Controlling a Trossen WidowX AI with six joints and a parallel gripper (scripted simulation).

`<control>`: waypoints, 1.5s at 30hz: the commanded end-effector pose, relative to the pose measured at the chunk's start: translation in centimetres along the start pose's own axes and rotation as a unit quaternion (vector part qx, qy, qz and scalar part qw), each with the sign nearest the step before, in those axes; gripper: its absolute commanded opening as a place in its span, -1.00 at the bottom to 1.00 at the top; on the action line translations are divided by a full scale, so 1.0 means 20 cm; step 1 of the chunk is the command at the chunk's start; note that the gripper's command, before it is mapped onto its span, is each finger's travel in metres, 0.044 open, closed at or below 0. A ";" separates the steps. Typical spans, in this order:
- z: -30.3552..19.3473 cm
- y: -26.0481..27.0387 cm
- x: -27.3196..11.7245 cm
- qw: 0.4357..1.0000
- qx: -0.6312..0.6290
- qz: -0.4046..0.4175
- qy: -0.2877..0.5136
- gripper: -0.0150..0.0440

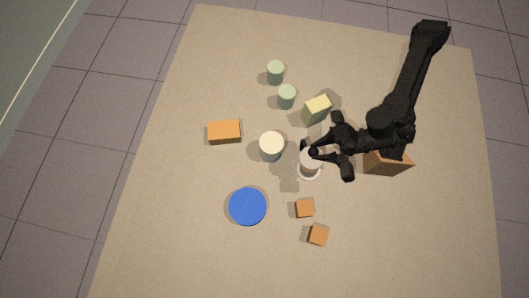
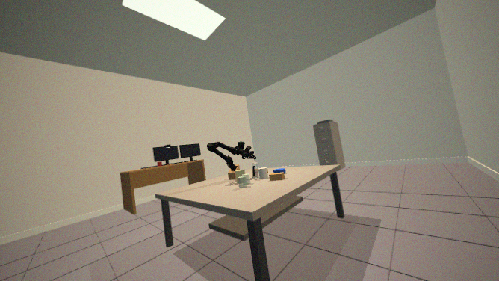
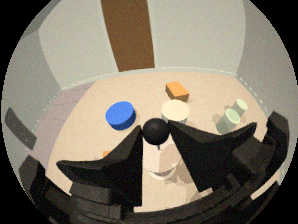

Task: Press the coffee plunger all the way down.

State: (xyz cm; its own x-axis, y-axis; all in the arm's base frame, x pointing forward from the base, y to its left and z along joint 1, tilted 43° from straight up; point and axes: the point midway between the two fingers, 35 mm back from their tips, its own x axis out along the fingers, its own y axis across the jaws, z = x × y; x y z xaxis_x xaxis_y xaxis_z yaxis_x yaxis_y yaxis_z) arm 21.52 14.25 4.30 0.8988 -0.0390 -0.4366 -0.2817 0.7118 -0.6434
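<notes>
While my gripper [image 3: 154, 125] is clamped partway shut on the knob [image 3: 157, 131], the press [image 1: 309, 166] stands on the desk [image 1: 396, 246] just beside the cream cylinder [image 1: 272, 145]. Risk: an off-vertical push tips or slides it into that cylinder.

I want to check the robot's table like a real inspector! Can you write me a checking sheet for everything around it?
Surface: tan table top, many things standing on it.
Job's things: coffee press upright beside the cream cylinder; its black plunger knob sits between the claw's fingers.
Clutter: two pale green cylinders, yellow block, orange box, two small orange cubes, blue disc, brown block under the arm.
Grippers: claw shut on the plunger knob.
Cables: nothing seen.
Surroundings: wooden desk with two monitors, grey filing cabinet, tiled floor.
</notes>
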 end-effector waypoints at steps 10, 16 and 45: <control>-0.08 0.00 0.07 1.000 -0.020 0.000 0.020 -0.07; -0.08 0.00 0.08 1.000 -0.020 0.000 0.019 -0.07; -0.05 0.01 0.09 1.000 -0.012 0.001 0.013 -0.07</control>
State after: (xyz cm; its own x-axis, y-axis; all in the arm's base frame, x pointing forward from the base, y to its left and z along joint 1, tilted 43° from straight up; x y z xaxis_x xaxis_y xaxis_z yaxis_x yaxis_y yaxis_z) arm 22.71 13.73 2.79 0.8897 -0.0543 -0.4532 -0.2925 0.6946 -0.6573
